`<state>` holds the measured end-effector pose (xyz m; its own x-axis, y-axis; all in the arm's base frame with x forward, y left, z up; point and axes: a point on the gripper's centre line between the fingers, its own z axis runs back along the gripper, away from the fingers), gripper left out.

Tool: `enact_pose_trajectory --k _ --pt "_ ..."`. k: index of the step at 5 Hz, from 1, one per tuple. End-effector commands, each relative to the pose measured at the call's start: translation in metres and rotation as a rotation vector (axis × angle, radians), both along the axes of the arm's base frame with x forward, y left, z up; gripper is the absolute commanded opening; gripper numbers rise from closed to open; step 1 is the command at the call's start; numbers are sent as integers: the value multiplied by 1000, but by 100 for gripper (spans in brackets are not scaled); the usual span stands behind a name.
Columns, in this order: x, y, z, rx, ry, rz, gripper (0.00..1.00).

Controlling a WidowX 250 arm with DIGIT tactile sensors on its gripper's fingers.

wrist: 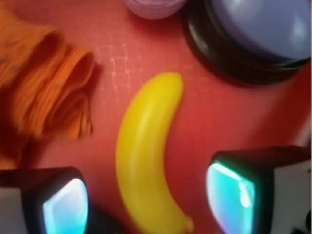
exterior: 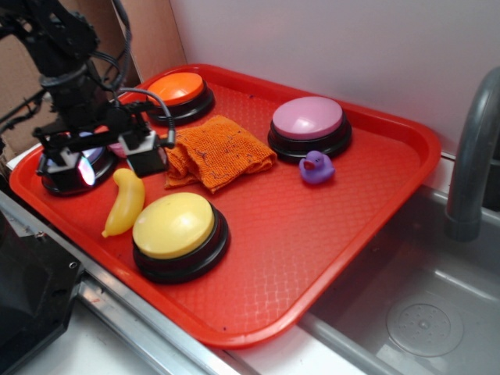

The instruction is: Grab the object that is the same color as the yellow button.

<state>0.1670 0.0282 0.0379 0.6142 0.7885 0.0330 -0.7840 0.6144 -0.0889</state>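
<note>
Red textured plastic tray (exterior: 336,258) carried everything, set beside a steel sink (exterior: 422,312) under a white wall. Near the tray's left edge lay the small smooth yellow plastic toy banana (exterior: 125,203), curved and plump, just beside the large pale yellow domed push button on its black base (exterior: 178,230) at the front edge. Above the banana hung the black gripper (exterior: 101,156) with its fingers (wrist: 63,204) spread wide, one on each side of the fruit in the wrist view and touching nothing. To grip well, it probably needed to drop straight down and close across the banana's narrow middle, since the slick curve could squirt out if pinched near a tip. A crumpled orange knitted cloth (exterior: 219,152) lay close on one side and a dark-based button with a bluish top (wrist: 263,34) on the other, so clearance looked tight. An orange-topped button (exterior: 178,92), a pink-topped button (exterior: 308,125) and a purple toy duck (exterior: 316,167) sat well apart.
</note>
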Motion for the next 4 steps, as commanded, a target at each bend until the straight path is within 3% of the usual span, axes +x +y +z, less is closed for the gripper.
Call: enact_pose_trajectory --k 1,2,3,4 --pt "17 5 -15 27 -38 8 100" --pt "18 2 -21 38 -28 -2 93" --pt "18 0 -18 48 -53 -11 0" --pt "17 3 -2 23 -19 -105 0"
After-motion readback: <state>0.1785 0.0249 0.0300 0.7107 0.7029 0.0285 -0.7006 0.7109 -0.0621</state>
